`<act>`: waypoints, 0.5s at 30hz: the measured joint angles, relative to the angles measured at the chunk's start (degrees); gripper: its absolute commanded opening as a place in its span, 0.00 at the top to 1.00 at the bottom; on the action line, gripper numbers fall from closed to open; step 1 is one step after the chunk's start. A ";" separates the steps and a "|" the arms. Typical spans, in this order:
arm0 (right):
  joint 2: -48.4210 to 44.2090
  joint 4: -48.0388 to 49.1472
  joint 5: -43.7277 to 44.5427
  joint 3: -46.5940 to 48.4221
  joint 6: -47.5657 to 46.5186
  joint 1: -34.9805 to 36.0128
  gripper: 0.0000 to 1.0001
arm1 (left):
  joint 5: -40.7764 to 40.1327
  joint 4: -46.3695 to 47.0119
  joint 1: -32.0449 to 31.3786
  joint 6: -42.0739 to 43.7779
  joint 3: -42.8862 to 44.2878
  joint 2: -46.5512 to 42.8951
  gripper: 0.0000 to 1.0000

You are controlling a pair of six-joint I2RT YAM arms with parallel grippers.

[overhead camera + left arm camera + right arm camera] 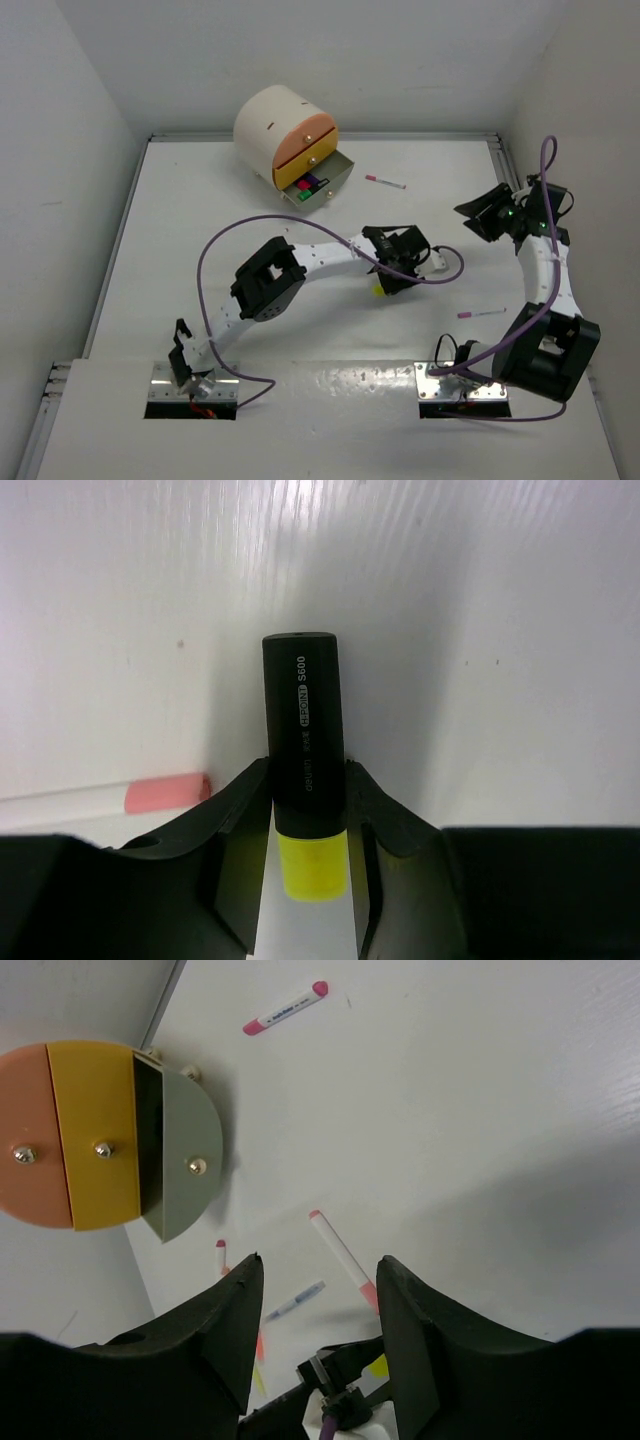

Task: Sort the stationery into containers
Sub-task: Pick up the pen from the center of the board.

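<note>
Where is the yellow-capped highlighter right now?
The highlighter sits gripped in the left pincer mid-table, shown in the left wrist view, a pink-tipped pen just left of it.

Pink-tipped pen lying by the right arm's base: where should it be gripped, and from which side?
Probably grip the pen mid-barrel from straight above, fingers closing across its thin width: it lies flat, long axis roughly left-right in the top view.

Cream-white round cabinet (270, 125) stands far back on the white table (180, 220), left of centre, its grey bottom drawer (338, 172) open rightward, stationery (310, 187) inside. Thin pink-capped pen (385, 181) lies just right of that drawer; second thin pen (481, 313) lies nearer, right of centre. Black yellow-capped highlighter (303, 730) sits mid-table between the fingers of the left gripper (388, 278).
</note>
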 measured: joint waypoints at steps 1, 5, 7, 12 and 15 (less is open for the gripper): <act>0.02 0.00 -0.04 0.00 0.00 0.00 0.52 | -0.07 0.04 0.07 0.07 -0.98 -0.68 0.68; 0.04 0.31 -0.04 0.00 0.00 0.02 0.53 | -0.68 -1.05 0.11 -0.13 -2.19 -2.38 0.75; 0.09 0.72 -0.04 0.00 0.04 0.22 0.54 | -1.07 -1.84 0.31 -0.15 -1.95 -3.76 0.77; 1.42 2.62 -0.02 0.00 0.85 1.92 0.55 | -4.11 -4.81 2.45 0.44 5.49 -9.68 0.80; 2.73 3.93 -0.04 0.00 1.31 4.02 0.56 | -7.39 -3.67 5.55 2.38 7.48 -14.34 0.81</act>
